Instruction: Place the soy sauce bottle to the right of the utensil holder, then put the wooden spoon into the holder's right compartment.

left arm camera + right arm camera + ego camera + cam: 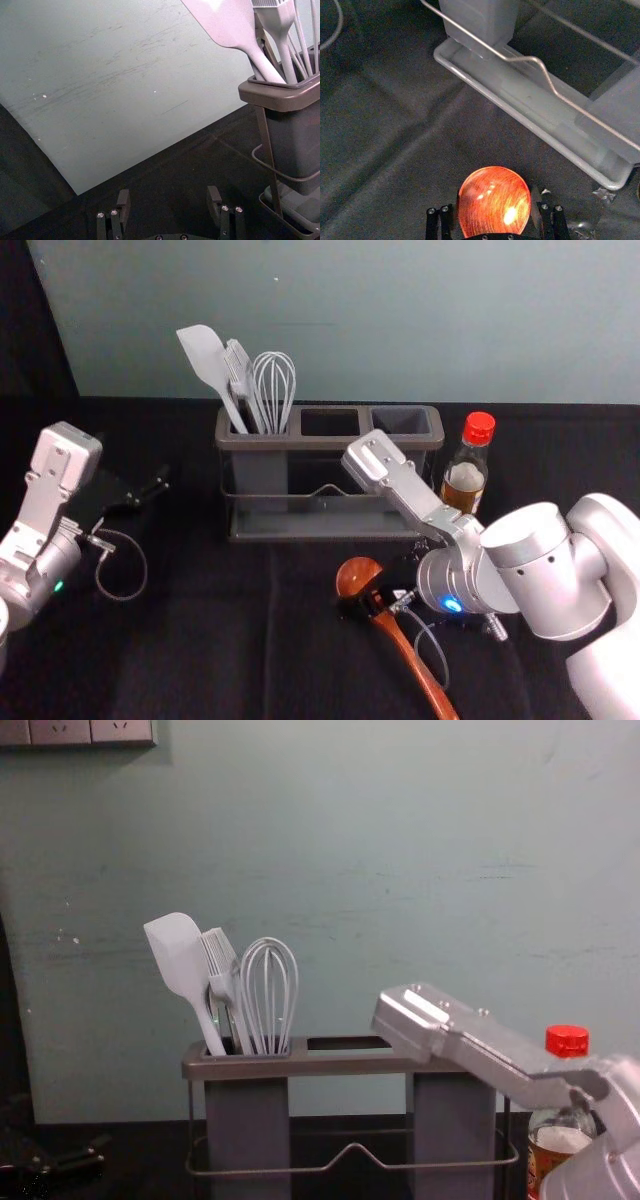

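No legible text, brands or numbers, label (pixel 541 1165) on soy sauce bottle (pixel 467 472) too small to read

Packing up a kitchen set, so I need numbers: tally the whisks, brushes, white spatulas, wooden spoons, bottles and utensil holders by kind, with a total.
Whisk: 1
Brush: 1
White spatula: 1
Wooden spoon: 1
Bottle: 1
Utensil holder: 1
Total: 6
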Robot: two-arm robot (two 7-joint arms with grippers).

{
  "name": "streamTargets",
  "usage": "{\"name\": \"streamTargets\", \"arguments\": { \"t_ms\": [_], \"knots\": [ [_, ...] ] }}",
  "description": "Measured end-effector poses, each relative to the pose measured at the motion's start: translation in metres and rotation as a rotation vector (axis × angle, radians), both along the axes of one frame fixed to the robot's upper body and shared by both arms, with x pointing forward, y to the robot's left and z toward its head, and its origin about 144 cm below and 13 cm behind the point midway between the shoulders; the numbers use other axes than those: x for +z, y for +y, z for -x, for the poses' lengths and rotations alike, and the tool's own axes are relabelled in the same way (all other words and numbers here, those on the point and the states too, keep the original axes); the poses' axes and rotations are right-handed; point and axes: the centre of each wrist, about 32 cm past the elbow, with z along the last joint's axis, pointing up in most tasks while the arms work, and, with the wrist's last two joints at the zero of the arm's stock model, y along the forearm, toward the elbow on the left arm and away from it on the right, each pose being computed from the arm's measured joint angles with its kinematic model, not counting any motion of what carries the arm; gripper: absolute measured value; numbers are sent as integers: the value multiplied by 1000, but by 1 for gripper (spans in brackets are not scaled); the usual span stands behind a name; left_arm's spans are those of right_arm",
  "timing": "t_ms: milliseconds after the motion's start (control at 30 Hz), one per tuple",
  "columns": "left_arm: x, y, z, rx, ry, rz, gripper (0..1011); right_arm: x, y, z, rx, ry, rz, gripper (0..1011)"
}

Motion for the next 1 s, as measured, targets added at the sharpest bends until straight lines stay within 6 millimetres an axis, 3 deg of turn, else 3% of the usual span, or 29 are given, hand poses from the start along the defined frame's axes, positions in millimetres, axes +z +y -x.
{"name": "streamTargets", "arguments": {
  "t_ms": [300,533,800,1000],
  "knots": [
    [0,0,0,0,0,0,1005,20,-8,16,14,-50,-18,842],
    [0,0,0,0,0,0,1005,34,-27,48,73,-153,-122,842],
    [0,0,0,0,0,0,1005,30,-42,81,112,-359,-206,842],
    [0,0,0,0,0,0,1005,14,-58,98,119,-572,-332,842]
  ]
}}
